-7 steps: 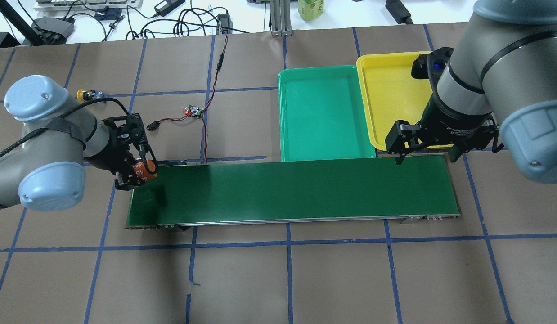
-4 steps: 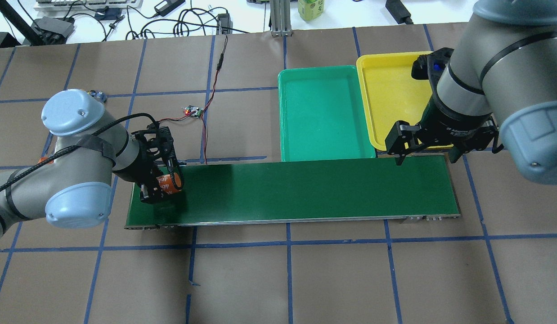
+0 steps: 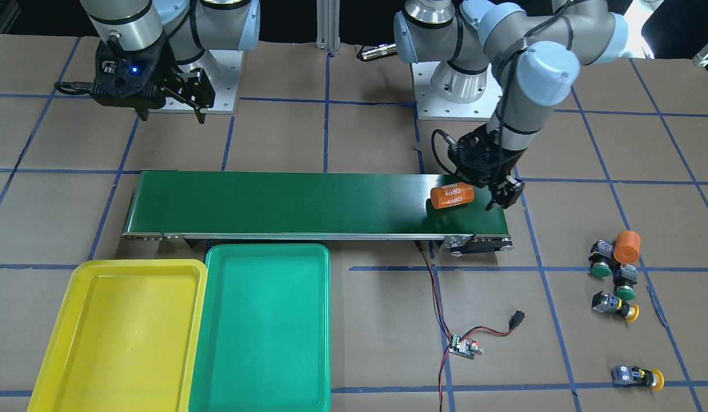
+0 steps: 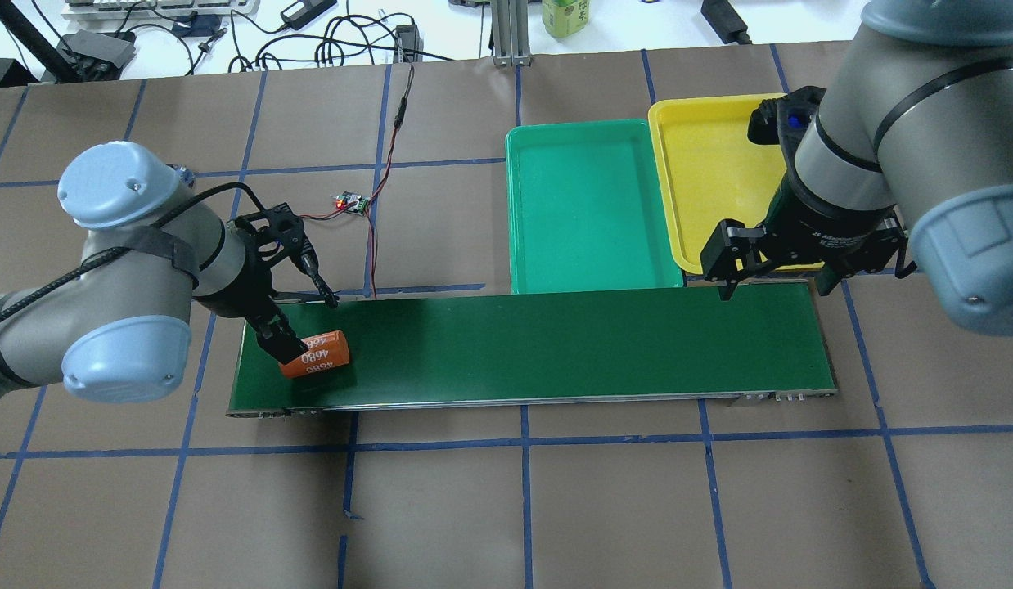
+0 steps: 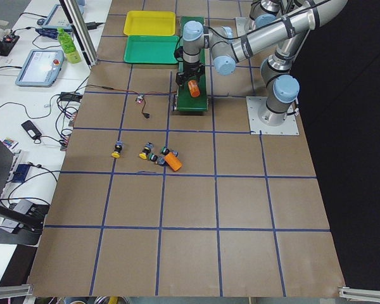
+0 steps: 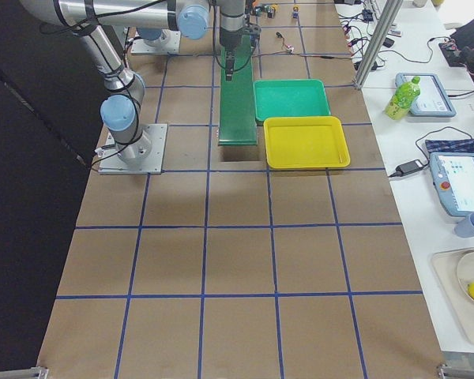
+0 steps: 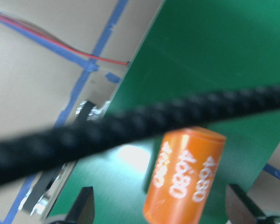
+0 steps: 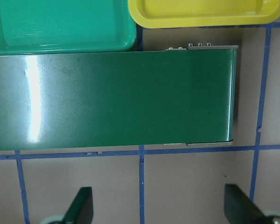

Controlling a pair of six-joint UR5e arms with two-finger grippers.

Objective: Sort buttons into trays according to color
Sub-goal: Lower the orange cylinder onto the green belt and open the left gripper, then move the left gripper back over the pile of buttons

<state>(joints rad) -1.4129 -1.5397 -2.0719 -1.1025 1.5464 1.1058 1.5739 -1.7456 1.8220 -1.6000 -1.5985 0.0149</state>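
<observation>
Right, the left tool is no longer carrying the orange 4680 cylinder. A second ago the cylinder was clamped in its jaws; now it is lying on its side at the near end of the conveyor belt, with the jaws spread wide over it. The right tool is not moving. It is hanging over the belt's other end next to the trays, jaws apart and gripping nothing.

For the task this is looking like zero progress: a distractor is going down the belt, not a button. The yellow tray and green tray are holding no buttons.

The front-facing view is showing what the overhead isn't. Two green buttons and two yellow buttons are sitting on the worktop off the belt's left-arm end, beside a second orange cylinder.

The left wrist view is adding clearance: daylight on both sides of the cylinder, where the overhead makes one finger look like it is touching. A blurred cable is crossing that view.
</observation>
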